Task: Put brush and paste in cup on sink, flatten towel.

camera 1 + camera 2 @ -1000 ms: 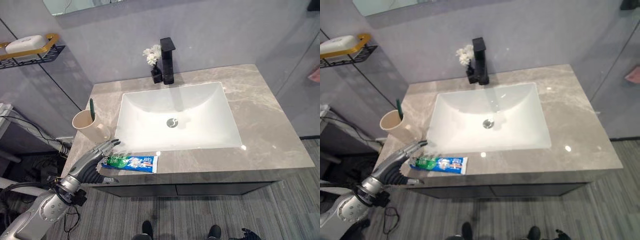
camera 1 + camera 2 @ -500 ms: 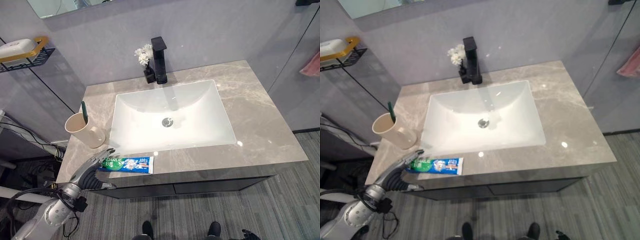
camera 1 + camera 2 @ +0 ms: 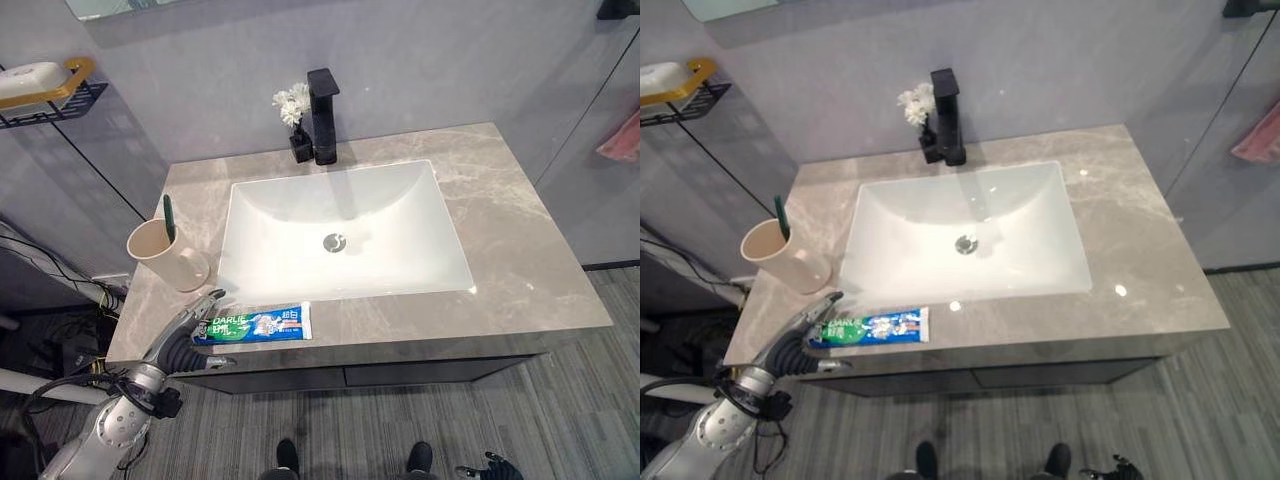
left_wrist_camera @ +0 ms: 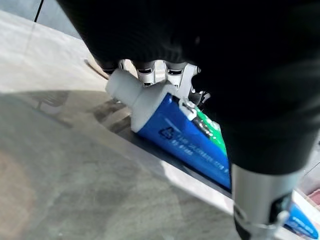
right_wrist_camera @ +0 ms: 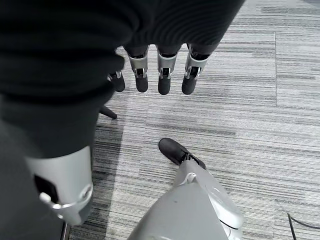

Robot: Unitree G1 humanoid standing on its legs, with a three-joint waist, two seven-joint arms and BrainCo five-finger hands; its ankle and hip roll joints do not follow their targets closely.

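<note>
The blue and green toothpaste tube [image 3: 255, 323] lies flat on the counter's front edge, before the sink [image 3: 280, 220]. My left hand [image 3: 185, 330] comes in from the lower left. Its fingers [image 4: 155, 72] stretch over the tube's white cap [image 4: 132, 92], the thumb stays on the near side, and the hand is open. A beige cup [image 3: 160, 252] with a green toothbrush [image 3: 168, 215] upright in it stands on the counter left of the sink, just behind the hand. My right hand [image 5: 165, 75] hangs open over the floor. A pink cloth [image 3: 622, 140] shows at the right edge.
A black faucet [image 3: 323, 100] and a small vase of white flowers [image 3: 292, 103] stand behind the sink. A wall shelf with a white soap bar [image 3: 40, 85] hangs at the upper left. Bare grey counter [image 3: 520, 260] lies right of the sink.
The view has shifted. My left arm has sunk a little lower, while its fingers stay at the tube's cap end. The tube has turned slightly, and the cup has not moved.
</note>
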